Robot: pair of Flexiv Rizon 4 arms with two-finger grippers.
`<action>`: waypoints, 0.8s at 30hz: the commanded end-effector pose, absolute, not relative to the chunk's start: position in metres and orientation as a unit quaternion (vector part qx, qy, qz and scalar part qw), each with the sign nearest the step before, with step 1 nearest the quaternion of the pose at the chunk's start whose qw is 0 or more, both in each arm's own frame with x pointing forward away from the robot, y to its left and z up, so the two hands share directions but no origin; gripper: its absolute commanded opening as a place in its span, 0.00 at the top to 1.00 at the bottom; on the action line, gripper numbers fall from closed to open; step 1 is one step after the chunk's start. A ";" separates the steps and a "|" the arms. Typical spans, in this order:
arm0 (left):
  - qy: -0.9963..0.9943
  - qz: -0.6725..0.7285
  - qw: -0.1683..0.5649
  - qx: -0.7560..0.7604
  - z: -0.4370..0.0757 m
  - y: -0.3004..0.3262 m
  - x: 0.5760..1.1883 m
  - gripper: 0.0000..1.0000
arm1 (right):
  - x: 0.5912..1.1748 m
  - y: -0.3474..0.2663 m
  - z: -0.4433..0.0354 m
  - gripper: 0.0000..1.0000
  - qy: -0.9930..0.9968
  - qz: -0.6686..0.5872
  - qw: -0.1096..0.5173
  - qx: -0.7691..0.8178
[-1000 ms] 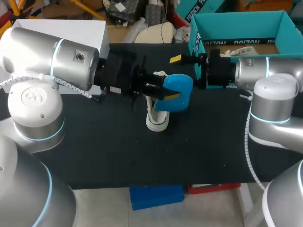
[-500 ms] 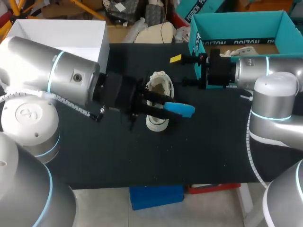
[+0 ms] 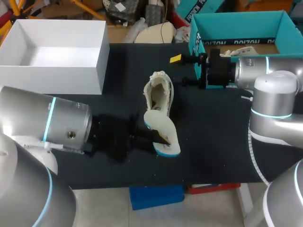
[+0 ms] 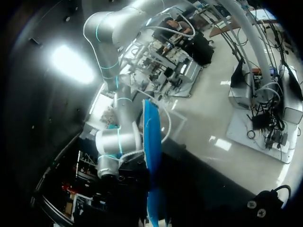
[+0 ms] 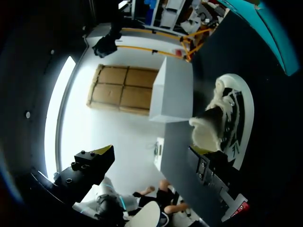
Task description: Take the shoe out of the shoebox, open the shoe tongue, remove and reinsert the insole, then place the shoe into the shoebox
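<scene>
Since a second ago the left tool (image 3: 158,138) has swung from the shoe (image 3: 160,94) toward the lower middle of the frame, carrying the insole (image 3: 166,131) clear. That shoe lies alone at the centre of the desk (image 3: 213,151); the teal shoebox (image 3: 246,26) sits upper right. As I judge it, the thin insole is pinched near one end and could twist or slip on reinsertion, and the unsteadied shoe could skid. Left tool is clamped narrow on the insole. Right tool (image 3: 182,71) stands wide and empty, just right of the shoe.

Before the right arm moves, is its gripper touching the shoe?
Apart. The head view shows bare dark table between the right gripper and the shoe.
</scene>
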State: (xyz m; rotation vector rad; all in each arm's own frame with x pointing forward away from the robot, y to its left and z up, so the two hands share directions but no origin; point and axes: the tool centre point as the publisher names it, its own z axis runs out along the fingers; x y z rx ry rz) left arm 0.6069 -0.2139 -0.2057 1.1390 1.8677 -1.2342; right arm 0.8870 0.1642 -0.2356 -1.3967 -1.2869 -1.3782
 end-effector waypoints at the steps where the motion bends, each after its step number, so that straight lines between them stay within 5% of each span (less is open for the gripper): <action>1: 0.682 -0.420 0.405 0.440 -0.210 -0.210 0.591 1.00 | 0.887 0.166 -0.236 0.00 -0.505 -0.542 0.386 -0.550; 11: 0.682 -0.420 0.405 0.440 -0.210 -0.210 0.591 1.00 | 0.887 0.166 -0.236 0.00 -0.505 -0.542 0.386 -0.550; 16: 0.572 -0.471 0.485 0.465 -0.211 -0.205 0.547 1.00 | 0.887 0.166 -0.236 0.00 -0.505 -0.542 0.386 -0.550; 24: 0.484 -0.492 0.548 0.472 -0.248 -0.193 0.561 1.00 | 0.887 0.166 -0.236 0.00 -0.505 -0.542 0.386 -0.550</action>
